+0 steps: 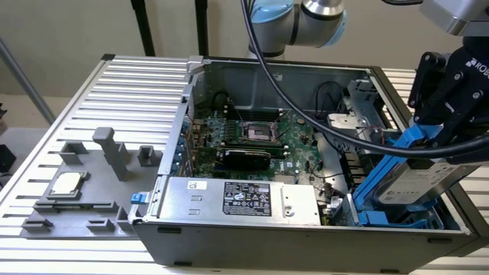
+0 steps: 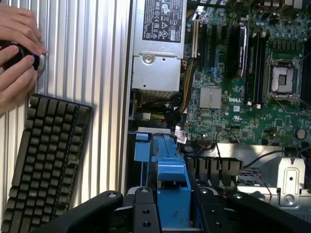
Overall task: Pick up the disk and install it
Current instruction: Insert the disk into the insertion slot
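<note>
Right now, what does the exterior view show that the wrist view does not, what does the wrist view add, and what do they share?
Exterior view: the disk with its white label, tilted over the drive bay at the exterior view's right, and the grey fixture tray holding a small square chip. Wrist view: a person's hands on a round knob, beside a black keyboard. Both: the fingers closed on the disk's blue rails, the motherboard and the power supply.

Ribbed metal surface (image 1: 145,74): open PC case (image 1: 306,249) on it, grey fixture block (image 1: 84,195) alongside, blk keyboard (image 2: 46,160) nr the case.
</note>
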Action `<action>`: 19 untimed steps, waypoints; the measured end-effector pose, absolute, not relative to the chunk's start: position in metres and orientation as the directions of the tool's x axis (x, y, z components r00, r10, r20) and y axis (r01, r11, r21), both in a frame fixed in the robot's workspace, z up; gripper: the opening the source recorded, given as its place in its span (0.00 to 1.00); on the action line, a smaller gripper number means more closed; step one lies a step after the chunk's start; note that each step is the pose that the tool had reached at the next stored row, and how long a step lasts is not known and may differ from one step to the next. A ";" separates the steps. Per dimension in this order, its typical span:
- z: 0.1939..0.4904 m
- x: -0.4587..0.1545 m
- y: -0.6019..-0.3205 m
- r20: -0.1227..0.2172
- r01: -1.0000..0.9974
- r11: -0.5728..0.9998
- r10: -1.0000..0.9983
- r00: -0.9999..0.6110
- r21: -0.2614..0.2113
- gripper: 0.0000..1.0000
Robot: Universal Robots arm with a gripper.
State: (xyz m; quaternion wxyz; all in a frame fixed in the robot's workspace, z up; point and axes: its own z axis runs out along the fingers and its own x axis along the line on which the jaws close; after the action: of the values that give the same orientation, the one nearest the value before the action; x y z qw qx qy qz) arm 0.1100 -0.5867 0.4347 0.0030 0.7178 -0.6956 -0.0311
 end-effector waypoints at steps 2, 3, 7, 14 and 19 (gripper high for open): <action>0.434 0.110 -0.587 -0.041 -0.998 -0.032 -0.999 0.030 0.048 0.32; 0.433 0.110 -0.587 -0.040 -0.998 -0.032 -0.999 0.030 0.048 0.32; 0.431 0.110 -0.587 -0.041 -0.998 -0.032 -0.999 0.030 0.048 0.32; 0.428 0.107 -0.586 -0.041 -0.998 -0.032 -0.999 0.030 0.047 0.32; 0.426 0.106 -0.586 -0.040 -0.998 -0.032 -0.999 0.031 0.048 0.32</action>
State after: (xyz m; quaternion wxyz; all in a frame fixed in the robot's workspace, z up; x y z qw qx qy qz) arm 0.1060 -0.5864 0.4259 0.0030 0.7178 -0.6955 -0.0311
